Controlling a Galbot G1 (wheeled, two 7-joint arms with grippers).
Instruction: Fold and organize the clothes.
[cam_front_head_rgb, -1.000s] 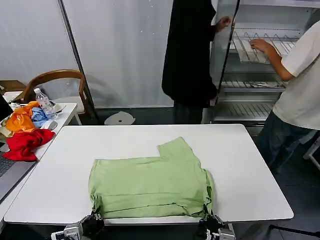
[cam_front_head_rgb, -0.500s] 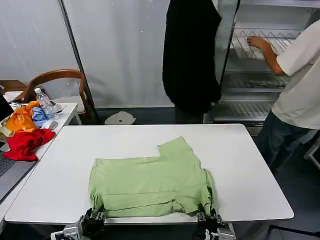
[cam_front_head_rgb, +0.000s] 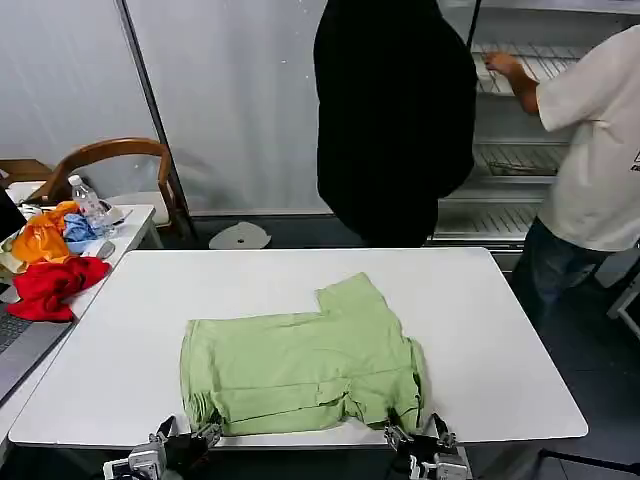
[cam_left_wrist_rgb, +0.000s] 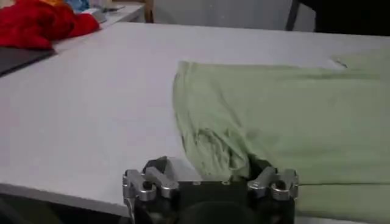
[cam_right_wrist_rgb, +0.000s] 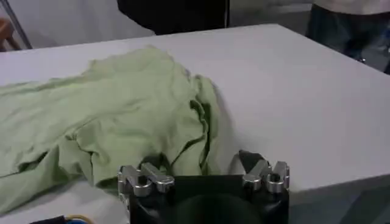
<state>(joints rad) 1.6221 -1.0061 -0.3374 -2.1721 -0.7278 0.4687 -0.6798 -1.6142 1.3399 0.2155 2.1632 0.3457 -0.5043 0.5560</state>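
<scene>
The clothes are one light green T-shirt (cam_front_head_rgb: 300, 362), lying folded on the white table (cam_front_head_rgb: 500, 330) with one sleeve pointing to the far side; no print shows. Its near edge is bunched and rumpled. My left gripper (cam_front_head_rgb: 186, 441) sits at the table's near edge by the shirt's near left corner, open; in the left wrist view that corner (cam_left_wrist_rgb: 213, 146) lies loose between the spread fingers of the left gripper (cam_left_wrist_rgb: 210, 170). My right gripper (cam_front_head_rgb: 414, 438) is at the near right corner, open, with the shirt's edge (cam_right_wrist_rgb: 183, 140) in front of the right gripper (cam_right_wrist_rgb: 201, 163).
A pile of red, orange and blue garments (cam_front_head_rgb: 48, 268) lies on a side table to the left, with a water bottle (cam_front_head_rgb: 88, 207) and a laptop (cam_front_head_rgb: 15, 345). A wooden chair (cam_front_head_rgb: 112, 165) stands behind it. Bare table surrounds the shirt.
Both grippers have let go of the shirt's near edge. The released edge has slumped into rumpled folds.
</scene>
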